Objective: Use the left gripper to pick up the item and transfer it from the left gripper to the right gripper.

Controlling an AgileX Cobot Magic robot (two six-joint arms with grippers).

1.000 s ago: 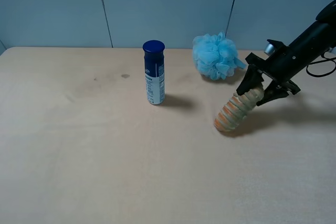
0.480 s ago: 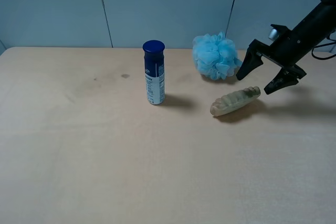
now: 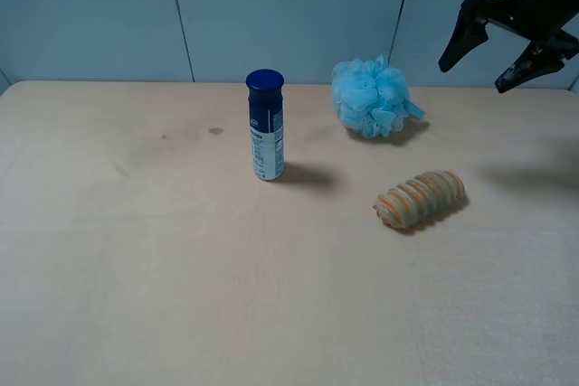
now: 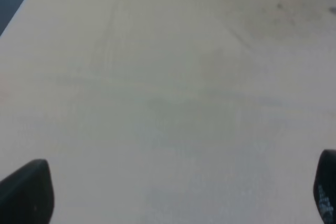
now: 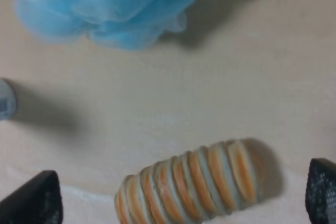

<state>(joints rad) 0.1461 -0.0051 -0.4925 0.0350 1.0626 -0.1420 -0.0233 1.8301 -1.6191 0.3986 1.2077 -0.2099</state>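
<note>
Raised clear since earlier: right gripper point(image 3: 505, 41), jaws spread, nothing held. Item point(image 3: 421, 199) is laid flat at 5 o'clock of pouf point(image 3: 371, 97). Left gripper point(image 4: 173, 192) jaws spread over bare table point(image 4: 168, 77).

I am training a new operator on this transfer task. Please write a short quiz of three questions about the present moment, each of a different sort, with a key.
1. True or false: the striped roll lies on the table, held by no pincer.
2. Multiple choice: which thing stands upright? A) the blue-capped bottle B) the blue pouf C) the striped roll
3. Fill in: the right pincer hangs above the table with its jaws ____.

Key: 1 true. 2 A. 3 open; the left pincer is open as well, over bare table.
</note>
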